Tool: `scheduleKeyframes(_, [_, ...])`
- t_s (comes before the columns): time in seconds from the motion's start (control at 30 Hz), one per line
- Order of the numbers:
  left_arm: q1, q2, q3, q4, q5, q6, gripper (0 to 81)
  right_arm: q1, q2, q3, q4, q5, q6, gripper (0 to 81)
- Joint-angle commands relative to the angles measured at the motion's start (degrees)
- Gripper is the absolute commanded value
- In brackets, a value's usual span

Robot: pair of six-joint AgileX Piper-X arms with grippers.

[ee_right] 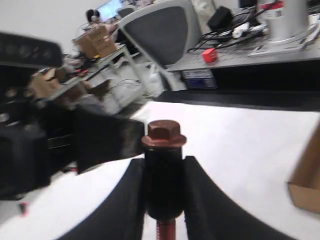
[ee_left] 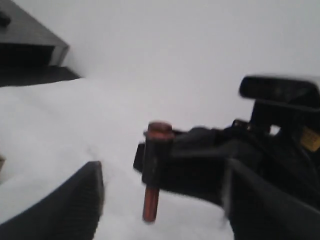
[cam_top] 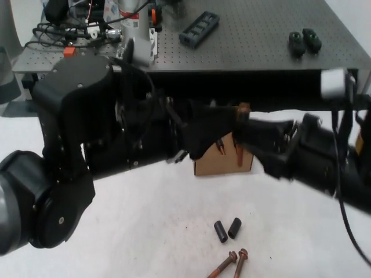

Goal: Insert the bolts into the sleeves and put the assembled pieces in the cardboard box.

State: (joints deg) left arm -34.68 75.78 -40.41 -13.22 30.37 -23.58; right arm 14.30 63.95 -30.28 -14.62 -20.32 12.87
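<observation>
White bench (cam_top: 145, 220), cardboard box (cam_top: 223, 163), two sleeves (cam_top: 221, 231), two bolts (cam_top: 222, 267)

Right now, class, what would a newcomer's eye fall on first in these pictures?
The right gripper clamps a black sleeve with a brown bolt through it, upright, near the box. Facing it, the left gripper is open. Nearer the camera, two loose sleeves and two loose bolts lie on the white surface.

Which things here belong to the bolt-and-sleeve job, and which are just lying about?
Job: sleeved bolt in the right pincer; two loose sleeves; two loose bolts; cardboard box.
Lying about: black tray, two black parts and cables on the rear table.
</observation>
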Motion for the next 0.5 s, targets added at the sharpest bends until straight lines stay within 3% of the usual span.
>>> scheduleKeyframes(0.0, [0.0, -0.5, -0.1, 0.3, -0.7, 1.4, 45.0, -1.8, 3.9, -4.1, 5.3, 2.5, -5.2, 3.9])
scheduleKeyframes(0.23, [-0.2, -0.5, -0.1, 21.2, -9.7, 13.1, 44.9, -3.5, 29.2, -27.3, 18.9, 10.9, -13.2, 3.9])
scheduleKeyframes(0.47, [-1.6, 1.9, -0.4, 29.9, -10.4, 17.1, 44.9, -3.5, 50.2, -50.8, 35.7, 19.4, -15.3, 3.9])
